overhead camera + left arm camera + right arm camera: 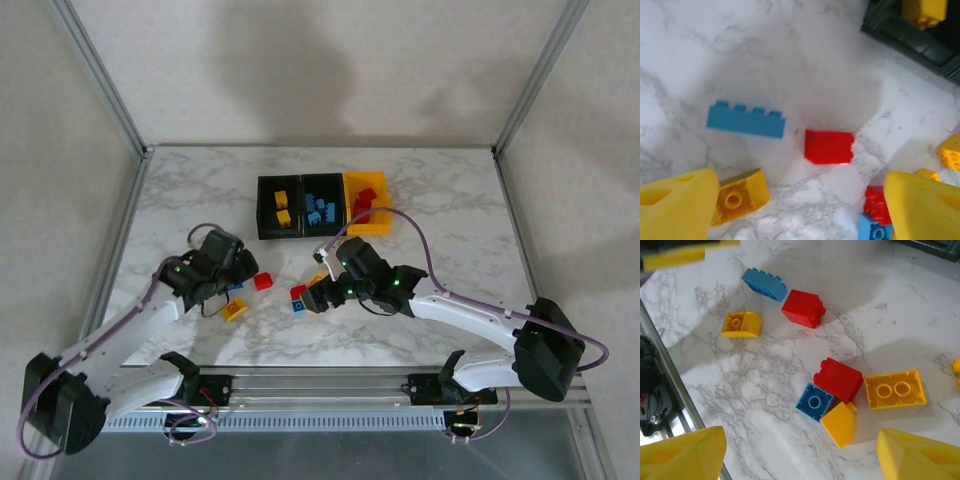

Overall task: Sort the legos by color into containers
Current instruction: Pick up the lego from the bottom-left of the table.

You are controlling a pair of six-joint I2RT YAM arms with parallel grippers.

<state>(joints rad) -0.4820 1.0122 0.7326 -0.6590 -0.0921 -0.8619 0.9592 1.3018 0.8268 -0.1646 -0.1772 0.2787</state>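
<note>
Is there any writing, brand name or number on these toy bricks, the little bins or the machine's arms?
None: no word, number or logo can be read in any view.
The studs of the yellow brick look plain; any embossing is too small to tell.
The bins, the left arm and the right arm show no legible label.

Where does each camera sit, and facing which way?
Top external: above and behind left arm and right arm, looking down on marble table, three joined plastic bins.
Left wrist: on left arm, looking down at loose bricks; yellow jaws show.
Right wrist: on right arm, looking down at loose bricks; yellow jaws show.
Shared by both wrists: square red plastic brick beside long blue brick.
</note>
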